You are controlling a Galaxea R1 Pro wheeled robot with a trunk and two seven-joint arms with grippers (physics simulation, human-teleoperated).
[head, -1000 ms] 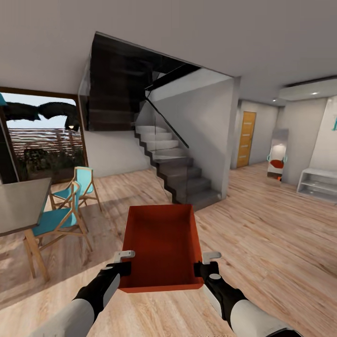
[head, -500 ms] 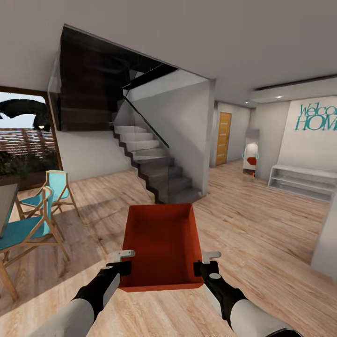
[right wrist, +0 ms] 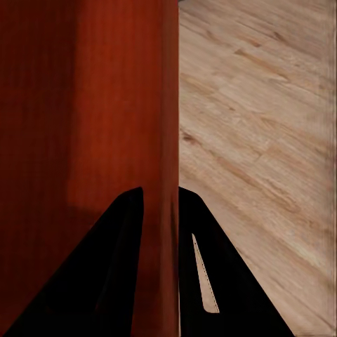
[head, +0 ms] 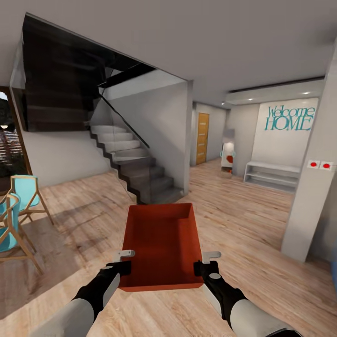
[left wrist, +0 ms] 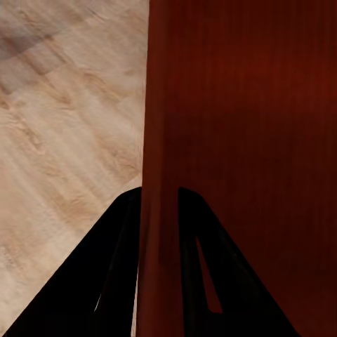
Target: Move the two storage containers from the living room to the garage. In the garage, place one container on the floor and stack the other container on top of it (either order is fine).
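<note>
An orange-red storage container [head: 161, 243] is held level in front of me above the light wood plank floor, empty and lidless. My left gripper [head: 122, 267] is shut on its left wall, and the right gripper [head: 202, 267] is shut on its right wall. In the left wrist view the container's wall [left wrist: 160, 175] runs between the two black fingers [left wrist: 116, 274]. The right wrist view shows the same pinch on the other wall [right wrist: 163, 140], with a black finger [right wrist: 105, 267] on each side.
A dark staircase [head: 135, 173] with a glass rail rises ahead left. Teal wooden chairs [head: 16, 206] stand at the far left. A white pillar [head: 311, 196] stands close on the right. Beyond lie a hallway with an orange door [head: 202, 138] and a white low shelf [head: 271, 175].
The whole view has swung to the right: the stairs, chairs and window slid left, and the Welcome Home wall and pillar came in. The container and both grippers kept their place in view.
</note>
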